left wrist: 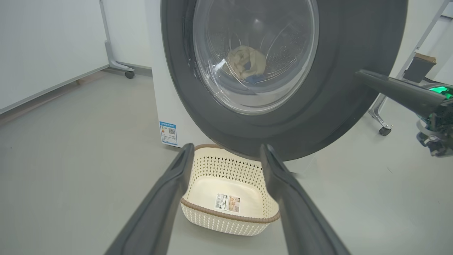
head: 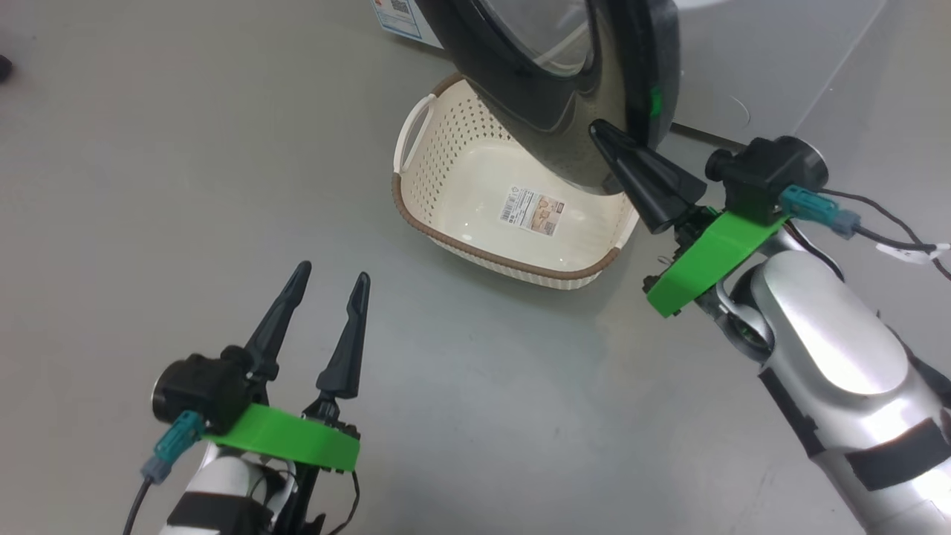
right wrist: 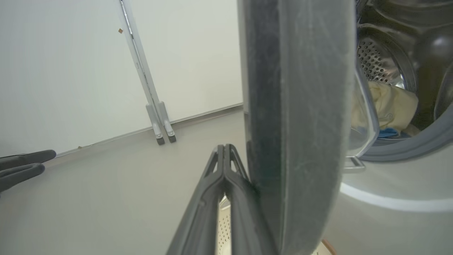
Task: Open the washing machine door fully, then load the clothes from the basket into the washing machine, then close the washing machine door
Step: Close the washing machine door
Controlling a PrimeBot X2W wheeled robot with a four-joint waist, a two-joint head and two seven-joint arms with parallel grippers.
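Note:
The washing machine door, black-rimmed with a glass bowl, stands part-way open above the basket. The cream basket lies on the floor holding nothing but its label. My right gripper is shut, and its tip rests against the outer face of the door's rim. In the right wrist view the door is edge-on beside the shut fingers. The clothes, cream with blue trim, lie in the steel drum. My left gripper hovers open over bare floor, short of the basket.
The white washing machine carries a blue energy sticker low on its side. Wheeled frame legs stand by the white wall. Another castor and a small box sit to the machine's right. Grey floor spreads to the left.

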